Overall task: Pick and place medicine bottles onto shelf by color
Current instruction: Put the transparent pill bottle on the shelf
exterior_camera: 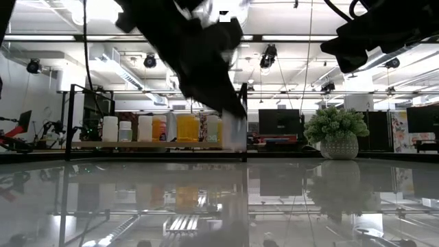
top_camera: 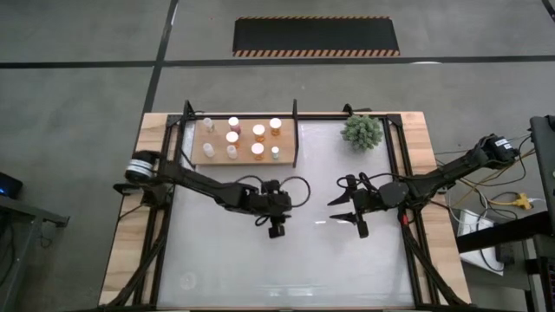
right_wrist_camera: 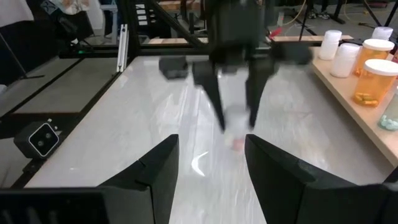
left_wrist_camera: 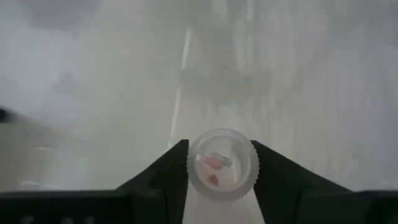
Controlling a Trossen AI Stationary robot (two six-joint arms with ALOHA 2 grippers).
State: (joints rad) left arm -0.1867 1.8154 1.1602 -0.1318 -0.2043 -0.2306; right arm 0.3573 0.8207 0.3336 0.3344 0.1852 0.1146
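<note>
My left gripper point(top_camera: 276, 229) is over the middle of the white table, shut on a small clear medicine bottle point(left_wrist_camera: 222, 164) with reddish pills inside. The bottle also shows in the low view point(exterior_camera: 234, 134) and the right wrist view point(right_wrist_camera: 236, 121). My right gripper point(top_camera: 338, 208) is open and empty to the right of it, its fingers pointing at the left gripper point(right_wrist_camera: 236, 74). The wooden shelf point(top_camera: 286, 140) at the far left of the table bears several standing bottles point(top_camera: 258, 132), orange, white and clear. My left gripper pinches the clear bottle by its round side wall point(left_wrist_camera: 194, 169), one finger on each side. The fingers come from above, pointing down. The bottle hangs upright below the fingertips point(exterior_camera: 234, 130), lifted clear of the table.
A spiky green plant in a pot point(top_camera: 362, 130) stands at the far right of the table, also in the low view point(exterior_camera: 336, 134). Black frame bars point(top_camera: 178, 173) run along the table's sides. Bare white tabletop point(top_camera: 286, 269) lies toward the near edge.
</note>
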